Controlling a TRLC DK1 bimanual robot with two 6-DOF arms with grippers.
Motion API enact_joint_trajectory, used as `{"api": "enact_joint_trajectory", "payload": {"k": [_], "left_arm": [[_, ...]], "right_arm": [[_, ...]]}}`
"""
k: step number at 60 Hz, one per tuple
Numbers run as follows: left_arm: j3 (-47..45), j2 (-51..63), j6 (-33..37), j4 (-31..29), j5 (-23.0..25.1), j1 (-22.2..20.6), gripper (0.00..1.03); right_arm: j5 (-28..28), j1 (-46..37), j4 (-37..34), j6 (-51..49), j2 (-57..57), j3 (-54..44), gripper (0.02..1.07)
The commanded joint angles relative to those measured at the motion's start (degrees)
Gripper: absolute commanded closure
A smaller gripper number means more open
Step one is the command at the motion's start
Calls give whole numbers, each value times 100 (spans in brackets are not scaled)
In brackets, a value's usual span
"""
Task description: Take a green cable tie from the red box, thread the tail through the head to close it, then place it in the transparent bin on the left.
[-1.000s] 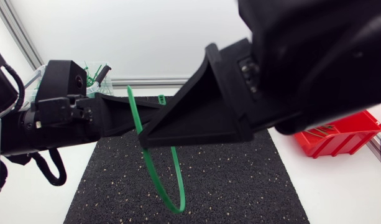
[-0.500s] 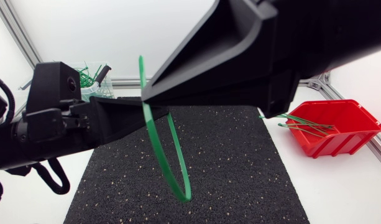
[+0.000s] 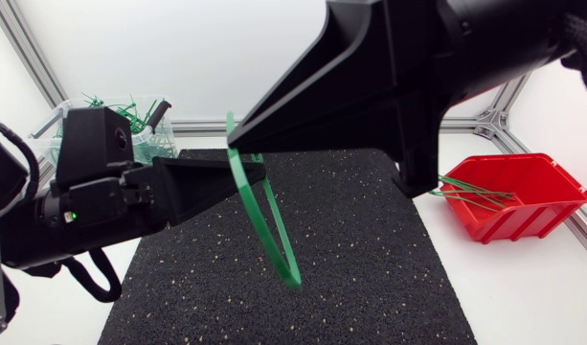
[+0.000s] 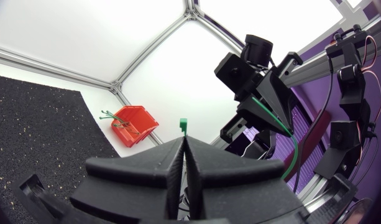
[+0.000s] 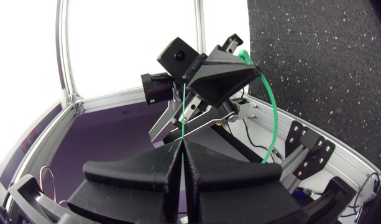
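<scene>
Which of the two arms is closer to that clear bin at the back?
Left. The left arm sits right beside the clear bin; the right arm comes in from the opposite side, its pincer ending over the mat.

The green cable tie is smooth, slightly glossy plastic. The broad fingers of the left gripper and those of the right gripper are matt black plastic (dull in every view). The mat is black, rough and grainy with pale flecks. At its 3 o'clock the red box is shiny plastic; at 10 o'clock the transparent bin is clear plastic. The table is smooth matt white.
</scene>
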Motion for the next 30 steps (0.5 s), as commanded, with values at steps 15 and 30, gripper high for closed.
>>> {"api": "enact_joint_trajectory", "payload": {"k": [15,30], "left_arm": [[-213,156,419,290,-303,-161,100],[-240,138,595,343,-461,-267,100]], "right_arm": [[-152,-166,-208,289,63,-331,101],[-205,-456,-251,307,19,-612,101]]}}
